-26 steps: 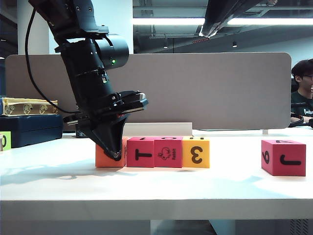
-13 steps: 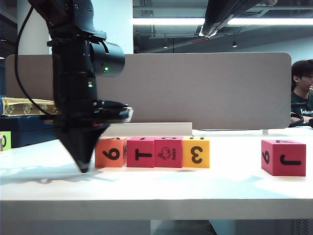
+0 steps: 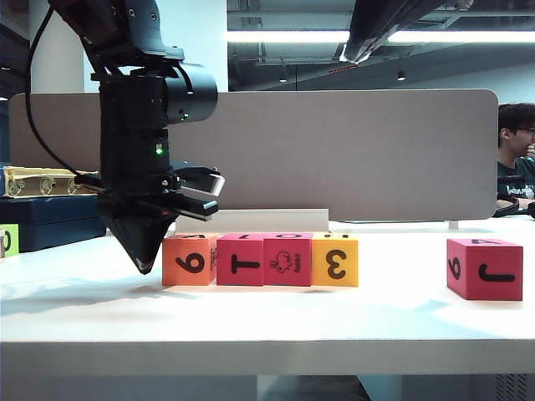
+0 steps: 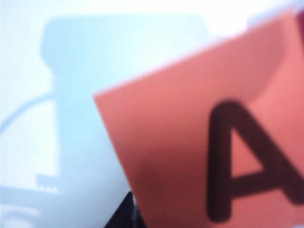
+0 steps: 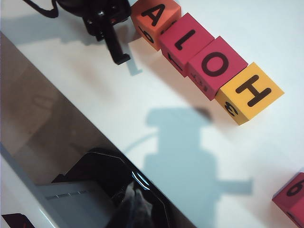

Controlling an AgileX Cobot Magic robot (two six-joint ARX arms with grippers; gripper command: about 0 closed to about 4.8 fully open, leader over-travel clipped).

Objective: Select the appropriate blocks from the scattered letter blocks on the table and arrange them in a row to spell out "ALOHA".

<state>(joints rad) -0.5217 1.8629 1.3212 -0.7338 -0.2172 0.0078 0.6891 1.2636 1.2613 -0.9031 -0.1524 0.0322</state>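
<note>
Four letter blocks stand touching in a row on the table [image 3: 267,322]: orange [image 3: 190,260], crimson-pink [image 3: 240,259], crimson-pink [image 3: 287,259], yellow [image 3: 335,260]. From above their tops read A [image 5: 156,19], L [image 5: 186,40], O [image 5: 216,64], H [image 5: 251,90]. Another pink block [image 3: 485,268] stands alone at the right, also at the edge of the right wrist view [image 5: 292,197]. My left gripper [image 3: 146,266] is shut and empty, its tip just left of the orange block [image 4: 190,142] and slightly above the table. My right gripper [image 5: 137,209] is shut, back over the table's front edge, at the top of the exterior view.
A small lime-green block [image 3: 7,241] and a dark case [image 3: 50,221] sit at the far left. A grey partition [image 3: 351,150] runs behind the table, with a low white bar [image 3: 251,220] behind the row. A person [image 3: 518,159] sits at the far right.
My left gripper swung left off the front of the orange block, uncovering its face, then lifted a little. The blocks have not moved.
</note>
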